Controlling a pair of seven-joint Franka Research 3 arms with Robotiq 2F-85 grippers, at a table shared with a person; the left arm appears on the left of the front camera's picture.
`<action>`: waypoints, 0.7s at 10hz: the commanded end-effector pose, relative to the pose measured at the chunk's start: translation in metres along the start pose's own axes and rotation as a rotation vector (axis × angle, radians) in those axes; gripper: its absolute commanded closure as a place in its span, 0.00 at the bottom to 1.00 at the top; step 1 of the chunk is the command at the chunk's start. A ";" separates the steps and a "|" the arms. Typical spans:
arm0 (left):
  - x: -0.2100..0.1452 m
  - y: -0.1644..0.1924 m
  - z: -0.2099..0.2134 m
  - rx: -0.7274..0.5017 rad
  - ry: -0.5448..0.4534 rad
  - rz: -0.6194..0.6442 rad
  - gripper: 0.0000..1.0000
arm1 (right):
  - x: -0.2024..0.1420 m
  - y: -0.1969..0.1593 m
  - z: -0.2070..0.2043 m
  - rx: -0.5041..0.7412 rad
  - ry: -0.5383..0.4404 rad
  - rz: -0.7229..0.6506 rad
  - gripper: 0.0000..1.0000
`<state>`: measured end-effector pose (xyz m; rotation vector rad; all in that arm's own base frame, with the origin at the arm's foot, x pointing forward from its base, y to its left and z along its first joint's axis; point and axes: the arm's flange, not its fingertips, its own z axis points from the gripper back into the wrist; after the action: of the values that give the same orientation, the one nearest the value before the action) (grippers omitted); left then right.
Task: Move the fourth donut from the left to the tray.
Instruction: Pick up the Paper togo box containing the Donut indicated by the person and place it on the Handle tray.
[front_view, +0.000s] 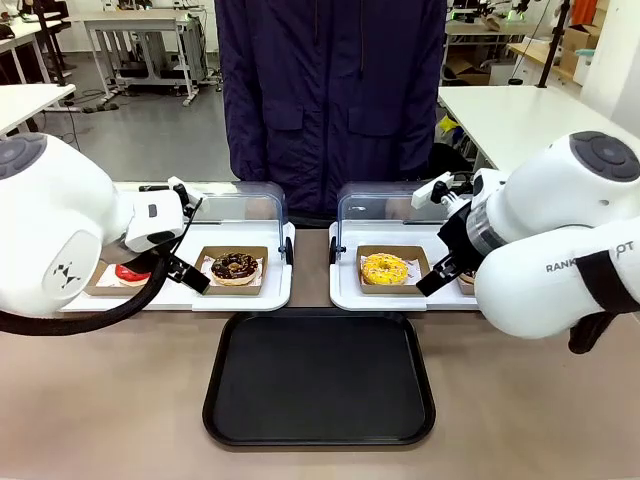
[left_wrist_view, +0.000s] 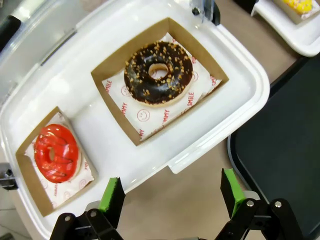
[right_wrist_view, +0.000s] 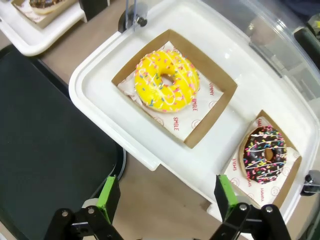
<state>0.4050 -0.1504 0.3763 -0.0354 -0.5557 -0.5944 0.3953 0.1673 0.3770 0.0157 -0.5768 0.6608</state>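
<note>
Left arm (front_view: 50, 230): glossy white rounded shells, grey round joint cap, small black logo, thick black cable (front_view: 75, 318) beneath.
Right arm (front_view: 560, 240): same white shells, grey cap, black lettering, black band.
Left claw (left_wrist_view: 171, 177), right claw (right_wrist_view: 166, 180): black linkages, silver screws, green pads (left_wrist_view: 111, 192).
Person: dark navy zipped jacket (front_view: 330, 90), flap pockets.

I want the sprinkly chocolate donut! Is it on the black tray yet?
Not yet: the chocolate donut sits in its cardboard dish inside the white tray, off the black tray.

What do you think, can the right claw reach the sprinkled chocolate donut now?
Probably yes: the right claw hovers open near the sprinkled chocolate donut, the clear lid stands raised, and nothing lies over the donut.
</note>
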 end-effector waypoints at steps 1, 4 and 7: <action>0.019 0.025 0.042 -0.077 -0.018 0.014 0.00 | 0.023 -0.021 0.044 0.025 -0.023 -0.026 0.00; 0.030 0.074 0.107 -0.225 -0.031 -0.026 0.00 | 0.024 -0.077 0.117 0.143 -0.080 -0.043 0.00; -0.006 0.147 0.154 -0.426 -0.134 -0.111 0.00 | -0.014 -0.173 0.165 0.237 -0.244 -0.047 0.00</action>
<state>0.3980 -0.0220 0.5273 -0.3794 -0.5642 -0.7795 0.3931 0.0149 0.5401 0.2728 -0.7110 0.6474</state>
